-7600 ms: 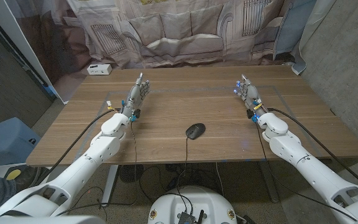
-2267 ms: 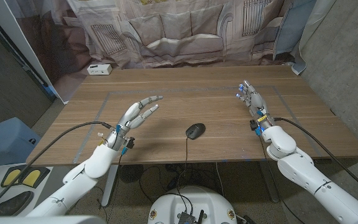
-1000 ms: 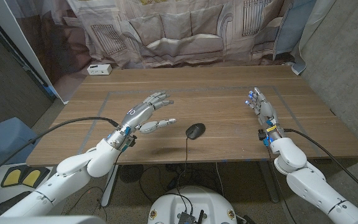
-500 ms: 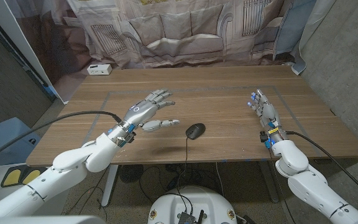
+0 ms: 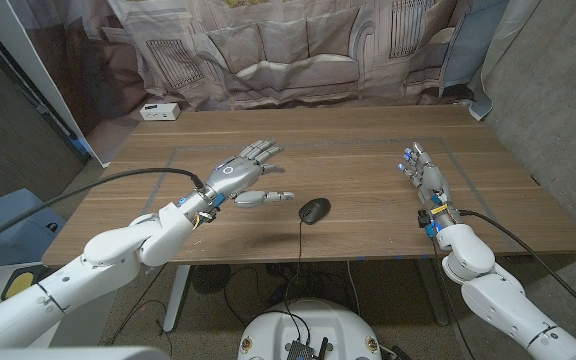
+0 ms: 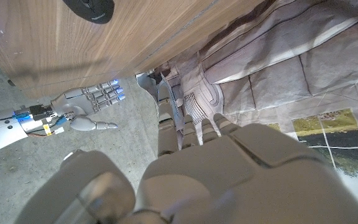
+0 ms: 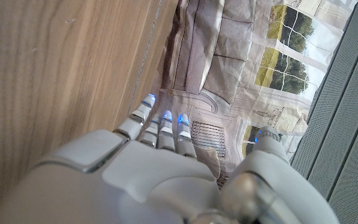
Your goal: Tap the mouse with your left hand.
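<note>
Wood-grain bench (image 5: pixel 368 215) carries a smooth oval black mouse (image 5: pixel 314 210) near its front edge in the head view. At the mouse's nine o'clock, the left hand (image 5: pixel 240 176) hovers palm down, fingers spread, holding nothing. At three o'clock, well apart, the right hand (image 5: pixel 426 180) stands on edge, fingers straight.

Left wrist view: mouse (image 6: pixel 92 9) on the wood, fingers (image 6: pixel 166 127) extended.

Right wrist view: right hand (image 7: pixel 142 174), fingers straight beside the wood.

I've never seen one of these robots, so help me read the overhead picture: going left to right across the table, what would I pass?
White box → left hand → black mouse → right hand.
</note>
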`<state>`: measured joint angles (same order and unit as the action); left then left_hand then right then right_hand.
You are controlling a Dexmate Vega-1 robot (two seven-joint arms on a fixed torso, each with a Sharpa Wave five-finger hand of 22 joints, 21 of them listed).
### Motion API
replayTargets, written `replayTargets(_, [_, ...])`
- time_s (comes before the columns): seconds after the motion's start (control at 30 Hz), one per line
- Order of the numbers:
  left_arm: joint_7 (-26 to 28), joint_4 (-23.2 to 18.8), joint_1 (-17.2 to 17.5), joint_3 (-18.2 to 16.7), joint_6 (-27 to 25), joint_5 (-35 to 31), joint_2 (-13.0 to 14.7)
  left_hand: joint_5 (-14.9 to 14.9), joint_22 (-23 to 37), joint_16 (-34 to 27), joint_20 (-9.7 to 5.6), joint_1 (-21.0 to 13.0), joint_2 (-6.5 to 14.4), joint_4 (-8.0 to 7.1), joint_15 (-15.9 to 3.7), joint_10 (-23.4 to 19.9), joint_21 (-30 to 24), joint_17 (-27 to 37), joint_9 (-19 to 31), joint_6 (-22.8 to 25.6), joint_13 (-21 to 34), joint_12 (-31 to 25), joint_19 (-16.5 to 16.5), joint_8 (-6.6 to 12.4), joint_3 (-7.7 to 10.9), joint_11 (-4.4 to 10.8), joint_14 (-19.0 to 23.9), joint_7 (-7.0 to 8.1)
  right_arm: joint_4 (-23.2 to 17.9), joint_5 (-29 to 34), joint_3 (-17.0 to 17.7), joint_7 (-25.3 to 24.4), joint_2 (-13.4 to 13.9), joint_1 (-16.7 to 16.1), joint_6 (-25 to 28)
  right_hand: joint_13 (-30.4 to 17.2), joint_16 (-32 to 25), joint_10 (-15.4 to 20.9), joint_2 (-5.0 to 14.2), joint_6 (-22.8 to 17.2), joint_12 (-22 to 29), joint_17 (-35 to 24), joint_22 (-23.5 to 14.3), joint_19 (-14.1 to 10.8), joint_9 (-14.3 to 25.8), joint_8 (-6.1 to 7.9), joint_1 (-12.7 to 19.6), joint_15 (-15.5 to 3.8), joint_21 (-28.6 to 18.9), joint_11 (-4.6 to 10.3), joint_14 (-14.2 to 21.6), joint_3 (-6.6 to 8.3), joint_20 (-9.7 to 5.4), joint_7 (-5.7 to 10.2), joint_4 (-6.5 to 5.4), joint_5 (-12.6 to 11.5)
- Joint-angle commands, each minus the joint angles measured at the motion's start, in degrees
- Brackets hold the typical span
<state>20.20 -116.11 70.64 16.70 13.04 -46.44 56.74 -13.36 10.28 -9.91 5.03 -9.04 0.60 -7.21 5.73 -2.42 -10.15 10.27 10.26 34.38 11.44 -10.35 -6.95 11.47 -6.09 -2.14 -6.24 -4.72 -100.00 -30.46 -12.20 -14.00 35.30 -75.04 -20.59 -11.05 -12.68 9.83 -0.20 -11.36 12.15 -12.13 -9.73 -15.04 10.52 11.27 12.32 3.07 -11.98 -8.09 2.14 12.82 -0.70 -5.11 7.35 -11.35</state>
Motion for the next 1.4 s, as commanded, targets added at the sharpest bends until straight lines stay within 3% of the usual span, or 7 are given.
replayTargets(0.03, [-6.05,-3.38,-1.72,1.53,-4.51,-0.14,2.79,-0.53,0.27,0.03,0.17,1.21,-0.22,-0.44,0.13,1.81,-0.27,0.29,0.12,-0.03,0.08,-0.01,-1.26,-0.08,-0.76,-0.04,-1.43,0.25,0.15,0.27,-0.38,-0.61,-0.52,0.26,0.30,-0.16,0.33,0.58,0.59,-0.41,-0.02,-0.08,-0.17,-0.01,0.18,0.00,0.05,0.56,0.31,0.05,0.12,-0.35,0.40,-0.15,-0.06,0.12])
replayTargets(0.13, [-6.83,-4.08,-1.64,1.72,-5.77,-0.65,3.12,-0.71,0.29,-0.17,0.26,1.64,-0.27,-0.57,0.39,1.97,-0.50,0.27,0.11,1.78,0.02,-0.35,-1.41,0.48,-1.14,-0.62,-1.66,0.25,0.22,0.70,-0.54,-0.59,-0.44,0.31,0.19,-0.17,0.34,0.55,0.62,-0.47,-0.05,-0.08,-0.18,-0.01,0.18,0.01,0.04,0.55,0.33,0.07,0.13,-0.37,0.43,-0.11,-0.06,0.12])
replayTargets(0.4, [-8.41,-5.04,-2.74,3.63,-7.49,-2.75,3.33,-1.21,0.29,-0.24,0.28,2.34,-0.38,-0.70,-0.42,3.46,-0.58,0.23,0.07,5.37,-0.14,-0.52,-2.47,1.32,-1.95,0.67,-3.10,-0.10,0.05,0.28,-0.56,-0.52,-0.60,0.04,0.08,-0.17,0.35,0.58,0.66,-0.50,-0.07,-0.08,-0.18,-0.02,0.18,0.01,0.04,0.59,0.37,0.07,0.18,-0.39,0.54,-0.02,-0.06,0.12])
replayTargets(0.83, [-10.89,-4.31,-5.98,6.82,-5.49,-1.63,2.65,-1.82,0.31,-0.04,-1.12,3.05,-0.40,-0.83,-3.03,5.43,-0.68,0.23,0.04,5.40,-0.25,-0.45,-3.48,0.68,-2.82,1.18,-5.38,-0.34,-1.03,0.48,0.03,-1.07,-0.08,-1.51,0.09,-0.17,0.36,0.67,0.70,-0.53,-0.10,-0.08,-0.18,-0.09,0.18,0.00,0.06,0.65,0.41,0.30,0.27,-0.43,0.49,0.08,-0.03,0.11])
replayTargets(1.17, [-15.79,-2.69,-8.68,8.73,-2.86,3.77,1.79,-2.13,0.32,-0.18,-0.55,3.30,-0.33,-0.87,-3.85,5.99,-0.72,0.26,0.05,5.57,-0.29,-0.57,-3.90,0.49,-3.19,1.60,-5.96,-0.94,-1.53,0.17,0.84,-1.13,0.25,-2.93,-0.22,-0.17,0.38,0.72,0.73,-0.53,-0.11,-0.08,-0.19,-0.07,0.18,-0.01,0.05,0.64,0.46,0.21,0.29,-0.46,0.57,0.08,-0.03,0.11])
replayTargets(1.4, [-16.77,-3.27,-8.76,9.28,-4.22,1.92,1.88,-2.49,0.33,-0.45,-0.44,3.45,-0.17,-0.87,-4.57,5.59,-0.88,0.26,0.04,6.96,-0.33,-0.98,-3.99,0.76,-3.52,2.12,-5.89,-0.57,-1.42,-0.08,1.19,-1.00,0.04,-3.22,-0.70,-0.17,0.41,0.73,0.76,-0.56,-0.14,-0.08,-0.19,-0.05,0.18,-0.01,0.04,0.68,0.50,0.32,0.27,-0.49,0.64,0.12,-0.02,0.11])
